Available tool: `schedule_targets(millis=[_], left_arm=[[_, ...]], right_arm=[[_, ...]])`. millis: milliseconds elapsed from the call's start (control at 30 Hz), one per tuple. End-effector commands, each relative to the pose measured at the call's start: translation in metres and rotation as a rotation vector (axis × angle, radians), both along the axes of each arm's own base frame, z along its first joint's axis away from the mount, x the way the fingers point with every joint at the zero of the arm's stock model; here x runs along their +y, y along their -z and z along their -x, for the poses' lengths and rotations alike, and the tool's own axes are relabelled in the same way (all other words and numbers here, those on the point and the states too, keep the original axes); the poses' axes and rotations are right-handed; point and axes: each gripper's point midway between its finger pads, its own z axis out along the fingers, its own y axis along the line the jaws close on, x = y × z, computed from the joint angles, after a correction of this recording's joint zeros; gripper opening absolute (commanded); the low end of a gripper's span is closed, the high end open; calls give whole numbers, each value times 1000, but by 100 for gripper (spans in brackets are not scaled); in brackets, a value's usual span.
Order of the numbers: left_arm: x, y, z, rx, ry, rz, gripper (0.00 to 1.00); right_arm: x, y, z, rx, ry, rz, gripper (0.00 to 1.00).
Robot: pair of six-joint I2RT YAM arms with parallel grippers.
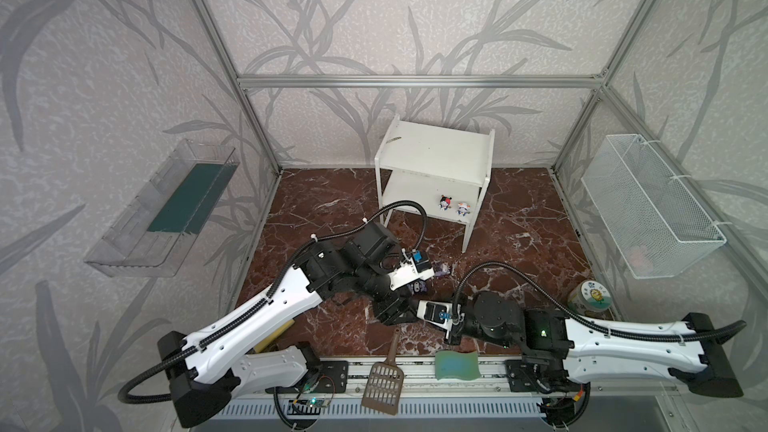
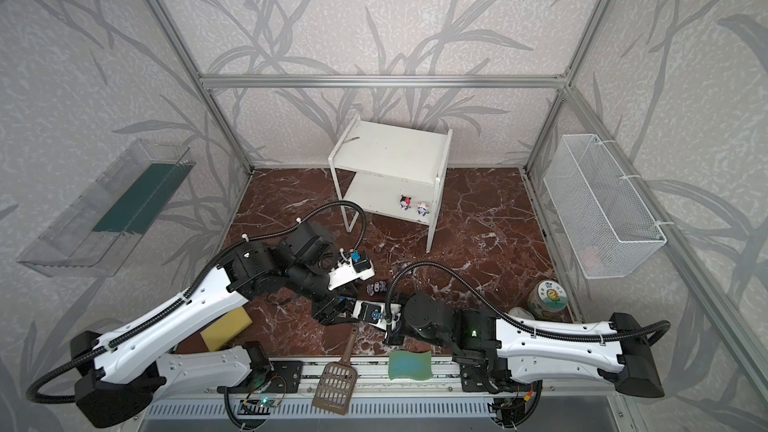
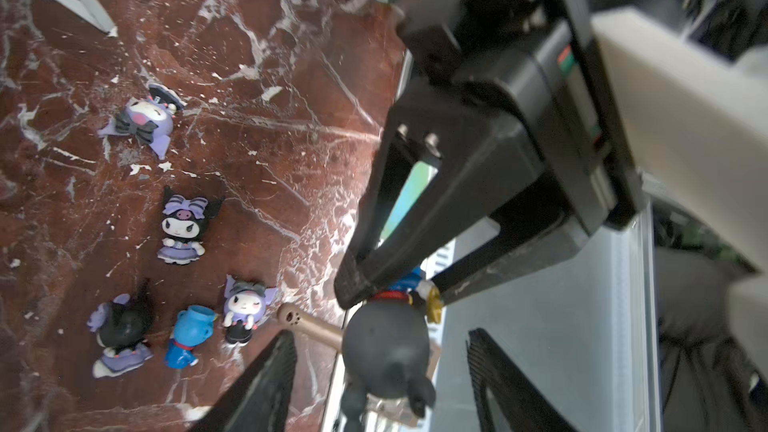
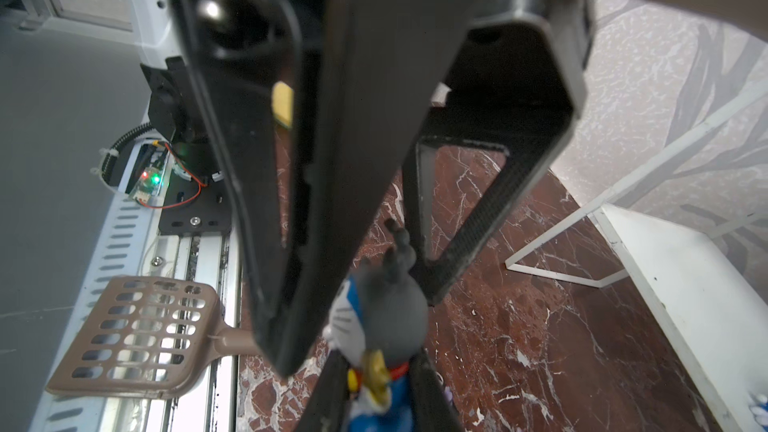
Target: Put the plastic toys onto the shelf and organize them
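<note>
The grey-headed figurine (image 4: 390, 317), blue-bodied and white-faced, hangs above the marble floor (image 1: 519, 222) near its front, with the right gripper (image 4: 376, 371) clamped on its body and the left gripper (image 3: 380, 336) spread wide either side of its head. In both top views it is lost between the claws, and the left arm (image 1: 257, 309) covers most of the five toys (image 3: 183, 226) on the floor. The shelf (image 1: 436, 151) holds two small figurines (image 1: 445, 202) on its lower board

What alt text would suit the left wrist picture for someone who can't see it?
The right end effector grips a grey-headed figurine by its blue body, its head between the open fingers of the left end effector. Four purple-and-black figurines and a blue one sit scattered on the red marble floor.
</note>
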Motion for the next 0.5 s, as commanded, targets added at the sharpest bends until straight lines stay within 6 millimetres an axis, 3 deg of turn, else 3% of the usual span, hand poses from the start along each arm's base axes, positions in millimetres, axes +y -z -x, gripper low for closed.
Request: schedule_targets(millis=[0,133,467], left_arm=[[-2,-22,-16,-133,-112,159,75],[-1,-52,-20,-229,-186,400,81],[-15,-58,-16,-190,-153,529,77]], right_arm=[[-9,-20,-1,89,57,-149,13],[-23,-24,-2,165,98,-236,13],[-51,-39,-6,285,162,-423,13]])
